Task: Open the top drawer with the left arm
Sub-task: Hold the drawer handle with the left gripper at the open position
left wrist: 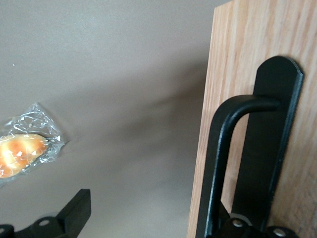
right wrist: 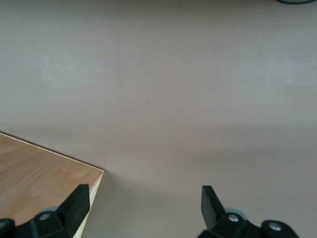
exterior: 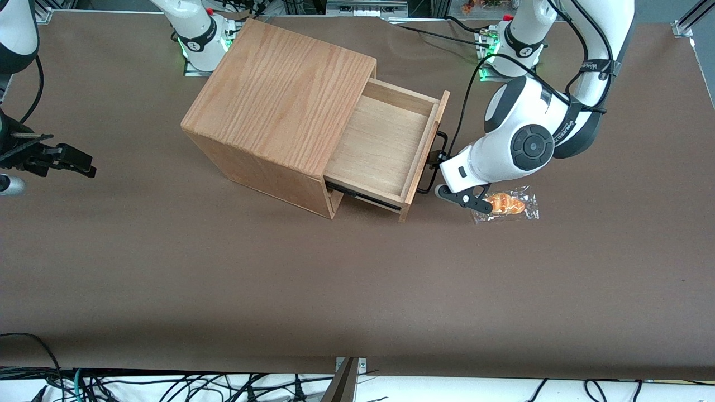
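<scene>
A wrapped pastry (exterior: 505, 204) is lying on the brown surface (exterior: 223, 279) just beside the gripper (exterior: 444, 174), partly hidden from the front camera by the left arm (exterior: 525, 139). The cabinet (exterior: 279, 106) is sitting on the surface with the drawer (exterior: 385, 148) standing pulled well out of it, showing a pale, bare tray. The gripper is waiting at the drawer's black handle (left wrist: 223, 163), fingers (left wrist: 74, 210) spread apart, one lying against the front panel alongside the bar.
</scene>
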